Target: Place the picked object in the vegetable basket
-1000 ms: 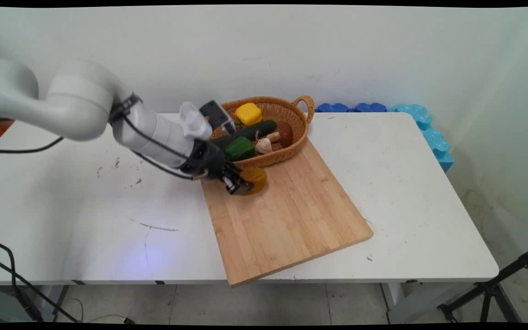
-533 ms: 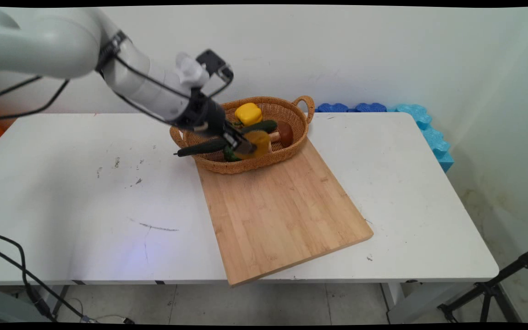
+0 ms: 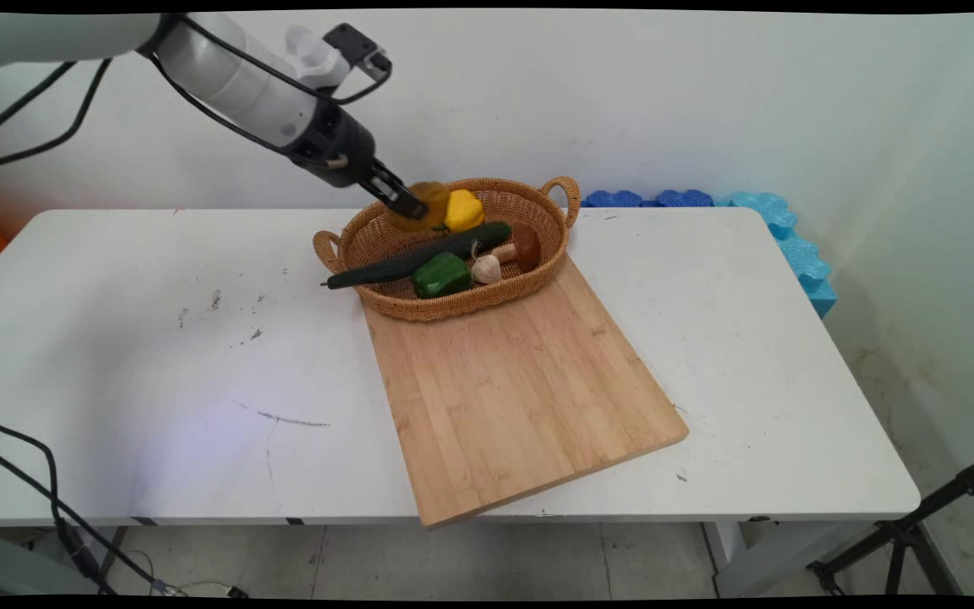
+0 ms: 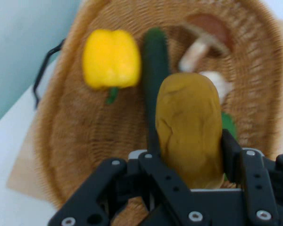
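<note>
My gripper (image 3: 409,203) (image 4: 188,155) is shut on a brownish-yellow potato (image 3: 424,205) (image 4: 188,127) and holds it in the air over the back left part of a wicker basket (image 3: 385,300) (image 4: 70,136). In the basket lie a yellow pepper (image 3: 463,209) (image 4: 111,59), a long dark green cucumber (image 3: 419,258) (image 4: 154,56) whose end sticks out over the left rim, a green pepper (image 3: 442,275), a garlic bulb (image 3: 487,269) and a brown mushroom (image 3: 521,246) (image 4: 203,35).
A wooden cutting board (image 3: 521,389) lies bare on the white table (image 3: 157,355) in front of the basket. Blue foam pieces (image 3: 774,228) line the table's back right edge. A black tripod leg (image 3: 918,524) stands on the floor at lower right.
The gripper rose from the cutting board's far left part, carrying the potato up and back, to above the basket's back left part. The arm lifted towards the picture's top left.
</note>
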`<state>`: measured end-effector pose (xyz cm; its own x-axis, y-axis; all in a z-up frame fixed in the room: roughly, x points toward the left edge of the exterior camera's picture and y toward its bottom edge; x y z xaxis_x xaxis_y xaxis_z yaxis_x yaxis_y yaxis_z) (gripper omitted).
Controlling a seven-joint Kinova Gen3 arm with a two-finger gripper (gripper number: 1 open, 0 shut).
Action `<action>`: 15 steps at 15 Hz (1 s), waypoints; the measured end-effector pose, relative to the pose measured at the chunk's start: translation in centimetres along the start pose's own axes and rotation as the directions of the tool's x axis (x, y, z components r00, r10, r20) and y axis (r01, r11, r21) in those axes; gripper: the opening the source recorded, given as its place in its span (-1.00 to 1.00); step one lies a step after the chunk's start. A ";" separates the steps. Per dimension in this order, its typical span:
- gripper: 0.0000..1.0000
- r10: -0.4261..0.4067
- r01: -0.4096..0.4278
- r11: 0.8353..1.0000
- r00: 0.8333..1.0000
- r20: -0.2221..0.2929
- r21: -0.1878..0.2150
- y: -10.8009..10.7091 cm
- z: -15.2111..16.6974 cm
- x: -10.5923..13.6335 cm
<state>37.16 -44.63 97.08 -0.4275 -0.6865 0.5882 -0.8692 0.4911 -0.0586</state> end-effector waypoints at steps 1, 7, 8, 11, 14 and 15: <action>-1.00 -0.007 0.007 1.000 1.000 0.010 0.015 -0.9 0.2 -0.2; -1.00 -0.060 0.057 0.996 0.997 0.040 0.061 -5.2 2.3 -2.9; -1.00 -0.065 0.063 0.996 0.997 0.039 0.060 -5.5 2.6 -3.2; -1.00 -0.077 0.076 0.996 0.997 0.028 0.053 -6.3 3.8 -4.2; -1.00 -0.084 0.083 0.995 0.996 0.016 0.049 -7.0 4.8 -5.0; -1.00 -0.085 0.084 0.995 0.996 0.011 0.048 -7.2 5.2 -5.3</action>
<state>44.36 -47.31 90.17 -0.3547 -0.7316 0.5822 -0.9130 0.4053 -0.0470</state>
